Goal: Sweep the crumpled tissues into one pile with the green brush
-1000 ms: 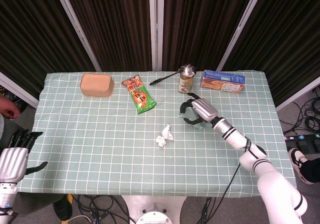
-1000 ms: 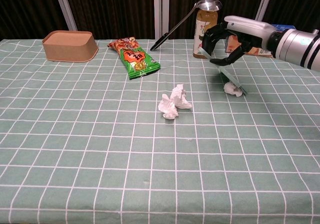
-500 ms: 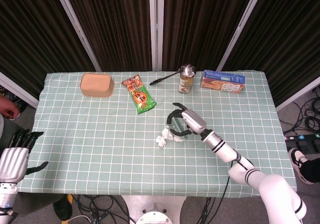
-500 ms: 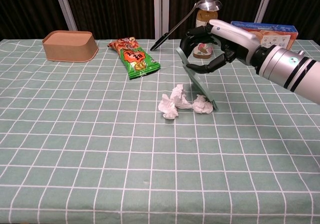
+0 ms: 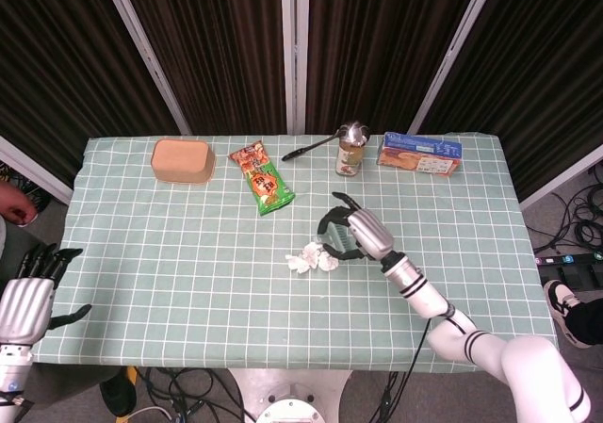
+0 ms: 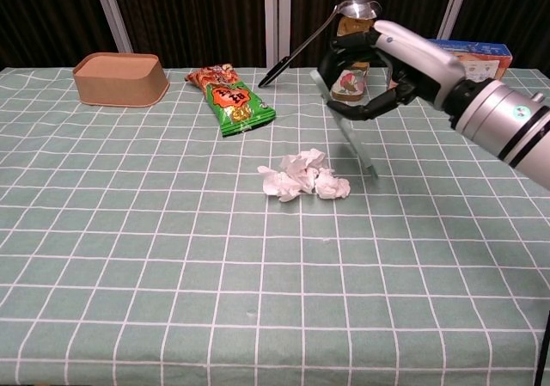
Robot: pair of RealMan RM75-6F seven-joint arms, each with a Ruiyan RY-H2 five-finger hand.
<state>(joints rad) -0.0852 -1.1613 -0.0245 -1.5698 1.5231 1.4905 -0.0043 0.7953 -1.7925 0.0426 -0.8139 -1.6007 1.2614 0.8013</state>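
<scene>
Several crumpled white tissues (image 6: pixel 304 176) lie bunched together in one small heap (image 5: pixel 311 257) near the middle of the checked tablecloth. My right hand (image 6: pixel 384 64) grips the green brush (image 6: pixel 353 137) by its upper end. The brush slants down, and its lower tip hangs just right of the heap, a little apart from it. In the head view the right hand (image 5: pixel 356 234) sits just up and right of the tissues. My left hand (image 5: pixel 25 302) hangs beyond the table's left front corner, fingers apart and holding nothing.
Along the far side stand a tan box (image 5: pixel 183 160), a green and orange snack packet (image 5: pixel 263 177), a jar with a long spoon (image 5: pixel 350 155) and a blue biscuit box (image 5: pixel 419 154). A person's hand (image 5: pixel 13 204) shows at the left edge.
The right hand swept the brush leftward, pushing the lone tissue into the others. The brush then drew back slightly right and up, leaving the tissues bunched. The left hand stayed still.
</scene>
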